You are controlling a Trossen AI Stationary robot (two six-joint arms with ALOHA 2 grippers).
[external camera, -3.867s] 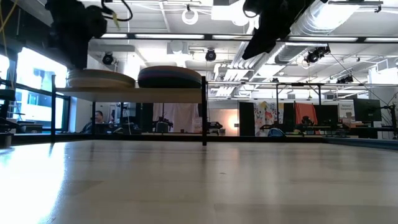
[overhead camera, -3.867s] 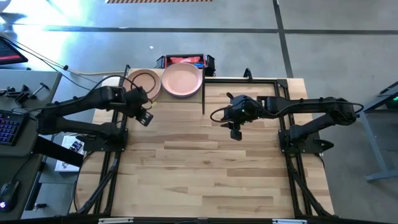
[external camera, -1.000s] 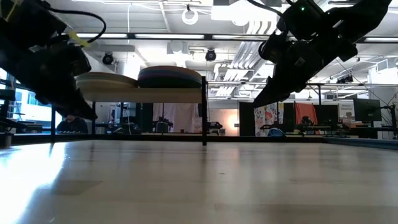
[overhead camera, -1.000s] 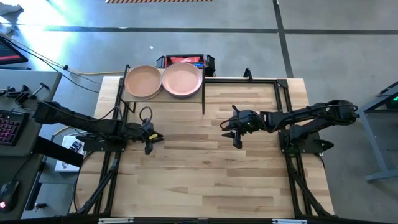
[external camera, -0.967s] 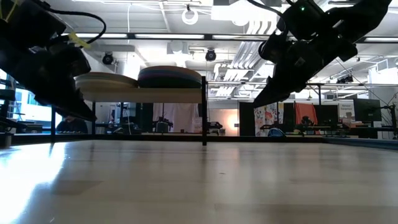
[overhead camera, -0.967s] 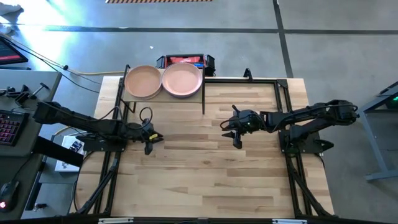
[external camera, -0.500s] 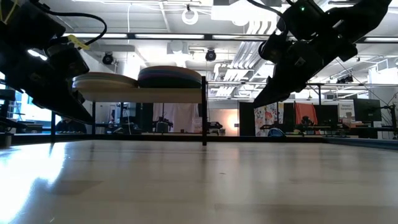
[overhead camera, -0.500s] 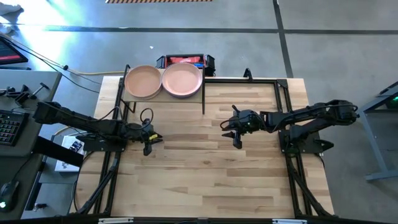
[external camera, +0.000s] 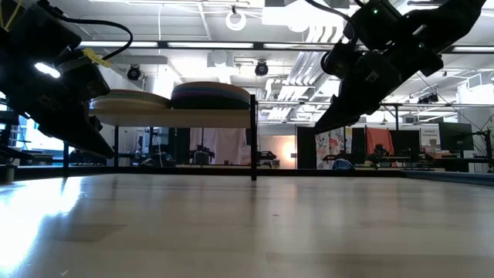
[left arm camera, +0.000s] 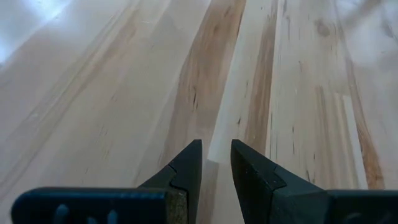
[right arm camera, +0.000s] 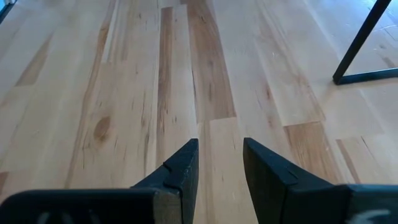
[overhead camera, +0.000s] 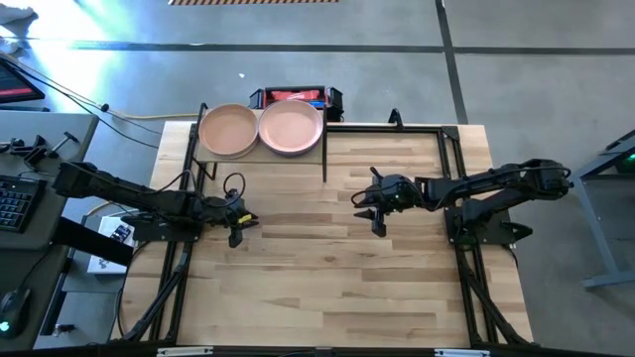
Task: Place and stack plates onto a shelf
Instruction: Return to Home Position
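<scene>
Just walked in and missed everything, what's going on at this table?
Nothing is being handled right now. On the shelf at the tabletop's far left corner, two stacks sit side by side, topped by a tan plate and a pink plate. The left gripper and right gripper hang over the tabletop away from it, fingers slightly apart, holding nothing.

From above, only the top terracotta brown round plate [overhead camera: 226, 131] and the top salmon pink round plate [overhead camera: 291, 128] show; those stacked beneath are hidden. At table height the dark left arm [external camera: 46, 85] covers the left end of the light-wood shelf [external camera: 201, 117]; rim colours cannot be told.
</scene>
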